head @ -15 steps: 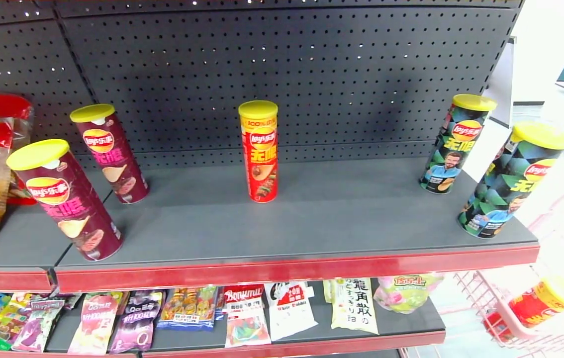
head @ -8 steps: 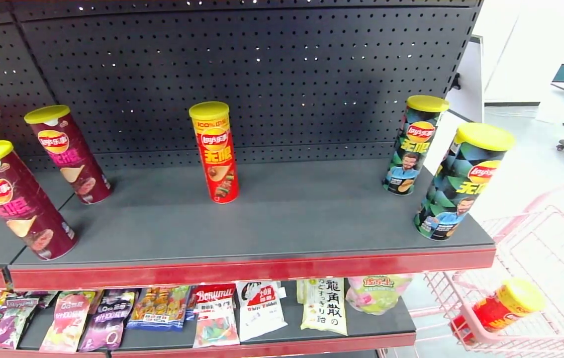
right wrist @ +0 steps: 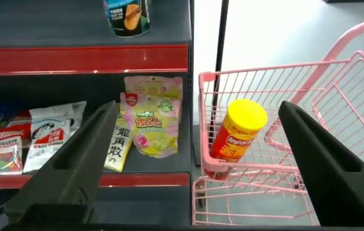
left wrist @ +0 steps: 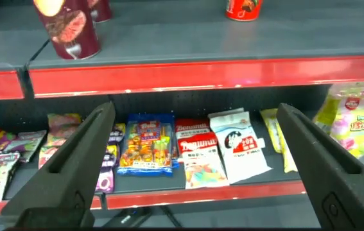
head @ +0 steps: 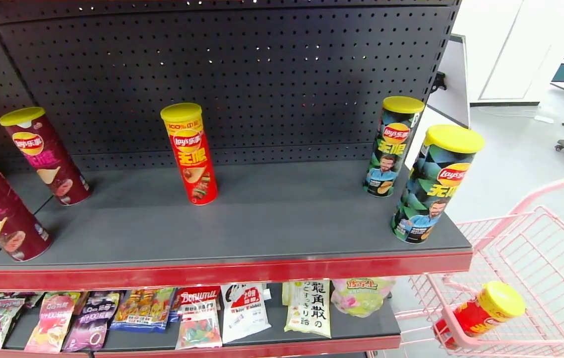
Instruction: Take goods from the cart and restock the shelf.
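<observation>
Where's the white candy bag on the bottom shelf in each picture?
Head view: white bag on the lower shelf, between a red-topped pouch and a bag with black writing.
Left wrist view: white bag beside the same red-topped pouch.
Right wrist view: white bag beside the bag with black writing.
Shared landmark: the upper shelf's red front edge, above it in all three.

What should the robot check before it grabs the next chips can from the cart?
1. Right gripper open: ok.
2. Left gripper open and holding nothing: ok.
3. Red can in sight inside the pink cart: ok, it sits tilted.
4. Free room on the upper shelf beside the standing red can: ok.
5. Right gripper around the can in the cart: not ok, it is apart from it.
6. More goods deeper in the cart: none in sight.
</observation>
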You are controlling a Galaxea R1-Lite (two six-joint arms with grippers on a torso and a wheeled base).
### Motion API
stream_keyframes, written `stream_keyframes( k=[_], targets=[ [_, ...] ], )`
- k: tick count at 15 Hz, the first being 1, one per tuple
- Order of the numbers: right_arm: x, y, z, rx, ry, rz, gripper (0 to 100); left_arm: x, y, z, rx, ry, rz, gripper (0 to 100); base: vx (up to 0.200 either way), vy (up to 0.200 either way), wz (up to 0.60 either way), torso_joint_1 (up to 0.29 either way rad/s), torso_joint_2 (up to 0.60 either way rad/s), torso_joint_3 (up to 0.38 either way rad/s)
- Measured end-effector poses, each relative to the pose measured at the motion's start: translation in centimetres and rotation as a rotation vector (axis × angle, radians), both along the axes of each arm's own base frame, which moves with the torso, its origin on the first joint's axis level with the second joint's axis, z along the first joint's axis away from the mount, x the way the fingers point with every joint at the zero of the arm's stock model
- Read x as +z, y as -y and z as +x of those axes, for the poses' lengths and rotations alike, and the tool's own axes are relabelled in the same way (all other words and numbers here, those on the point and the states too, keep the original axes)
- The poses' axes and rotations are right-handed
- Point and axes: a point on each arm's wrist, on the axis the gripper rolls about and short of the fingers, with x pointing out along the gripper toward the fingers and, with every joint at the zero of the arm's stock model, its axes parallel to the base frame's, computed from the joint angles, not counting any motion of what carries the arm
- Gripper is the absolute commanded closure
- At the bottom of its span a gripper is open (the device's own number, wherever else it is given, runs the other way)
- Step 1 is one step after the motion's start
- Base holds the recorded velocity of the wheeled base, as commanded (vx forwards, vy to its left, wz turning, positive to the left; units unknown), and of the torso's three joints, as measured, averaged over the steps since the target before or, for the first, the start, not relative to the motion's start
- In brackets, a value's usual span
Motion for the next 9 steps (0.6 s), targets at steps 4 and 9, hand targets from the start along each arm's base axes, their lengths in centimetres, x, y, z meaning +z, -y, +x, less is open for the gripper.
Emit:
stream_keyframes(
  k=[4,9],
  targets=[
    [0.01,0.0,0.0,0.0,0.001,0.001,0,-0.01,0.0,0.0,0.0,-0.001,-0.001,0,0.0,0.0,-0.6,0.0,0.0,0.005],
    [0.0,0.0,0.0,-0.001,0.0,0.002,0,0.0,0.0,0.0,0.0,0.0,-0.001,0,0.0,0.0,-0.12,0.0,0.0,0.0]
  ],
)
